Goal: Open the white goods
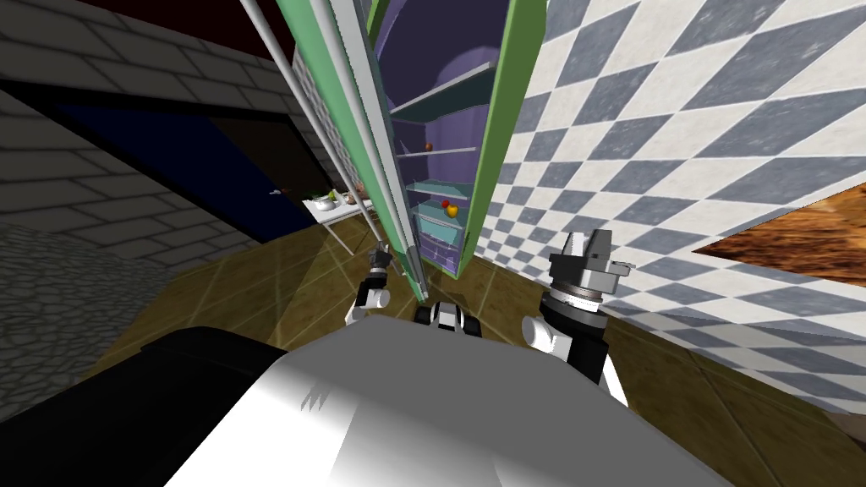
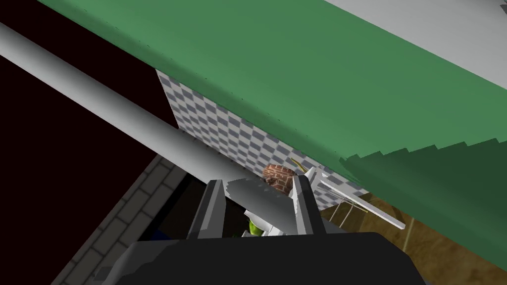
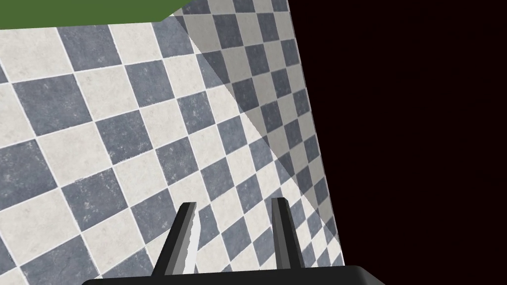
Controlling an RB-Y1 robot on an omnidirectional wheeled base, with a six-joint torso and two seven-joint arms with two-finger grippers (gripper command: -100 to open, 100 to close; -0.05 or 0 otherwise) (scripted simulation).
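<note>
The fridge (image 1: 507, 127) has a green shell and a purple inside with shelves. Its door (image 1: 359, 127) stands swung out, nearly edge-on to me, so the inside is exposed. A long grey handle rod (image 1: 326, 144) runs down the door's outer face. My left gripper (image 1: 380, 254) is at the rod's lower end. In the left wrist view the handle rod (image 2: 124, 118) passes between the fingers of that gripper (image 2: 257, 198), which is shut on it, under the green door face (image 2: 322, 74). My right gripper (image 1: 589, 245) is raised beside the chequered wall; its fingers (image 3: 190, 232) stand apart, holding nothing.
Red and yellow items (image 1: 449, 207) lie on a fridge shelf. A small white table (image 1: 334, 207) with bowls stands beyond the door. The chequered wall (image 1: 676, 127) runs along the right with a wooden counter (image 1: 786, 237). A grey brick wall (image 1: 84, 194) is at left.
</note>
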